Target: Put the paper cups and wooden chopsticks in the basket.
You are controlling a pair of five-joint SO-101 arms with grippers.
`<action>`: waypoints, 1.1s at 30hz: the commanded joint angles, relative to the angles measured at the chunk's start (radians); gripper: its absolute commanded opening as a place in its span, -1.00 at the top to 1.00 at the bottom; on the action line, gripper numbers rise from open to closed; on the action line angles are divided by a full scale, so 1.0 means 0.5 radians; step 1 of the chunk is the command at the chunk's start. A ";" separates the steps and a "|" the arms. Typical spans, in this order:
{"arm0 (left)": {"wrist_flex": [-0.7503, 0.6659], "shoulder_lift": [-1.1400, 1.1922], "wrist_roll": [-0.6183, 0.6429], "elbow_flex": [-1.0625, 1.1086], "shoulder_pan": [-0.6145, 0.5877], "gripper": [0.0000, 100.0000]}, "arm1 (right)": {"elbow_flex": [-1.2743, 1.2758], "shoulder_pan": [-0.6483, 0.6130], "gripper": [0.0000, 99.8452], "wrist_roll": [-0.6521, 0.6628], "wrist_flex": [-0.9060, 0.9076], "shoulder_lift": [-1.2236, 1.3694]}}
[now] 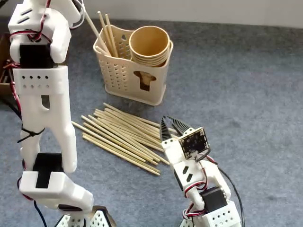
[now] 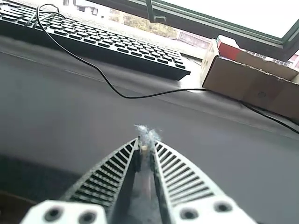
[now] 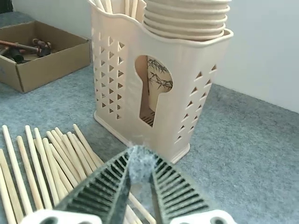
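A cream basket (image 1: 124, 80) stands on the grey mat with stacked paper cups (image 1: 149, 45) in one compartment and several wooden chopsticks (image 1: 108, 32) upright in the other. Several loose chopsticks (image 1: 120, 137) lie in a pile in front of it. My left gripper (image 2: 145, 142) is high up and shut on a chopstick (image 2: 145, 148). This chopstick (image 1: 91, 26) slants down from the tall arm toward the basket's rim. My right gripper (image 1: 172, 126) hovers low over the pile's near end, its tips together and nothing between them. From its wrist I see the basket (image 3: 187, 93) straight ahead, cups (image 3: 187, 18) inside.
An open cardboard box (image 3: 46, 58) with tools sits off to the side of the basket. Beyond the mat lie a black keyboard (image 2: 93, 39), a black cable (image 2: 117, 91) and a brown box (image 2: 252, 81). Bare mat stretches away beside the basket (image 1: 236, 94).
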 commanded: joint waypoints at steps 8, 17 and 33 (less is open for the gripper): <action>0.252 -0.026 0.000 -0.026 0.029 0.71 | 0.308 0.014 0.98 0.037 0.011 0.014; 0.641 -0.333 -0.252 -0.035 0.069 0.71 | 0.308 0.014 0.98 0.037 0.011 0.014; 1.378 -0.557 -0.209 -0.032 -0.023 1.00 | 0.308 0.020 0.98 0.043 0.014 0.014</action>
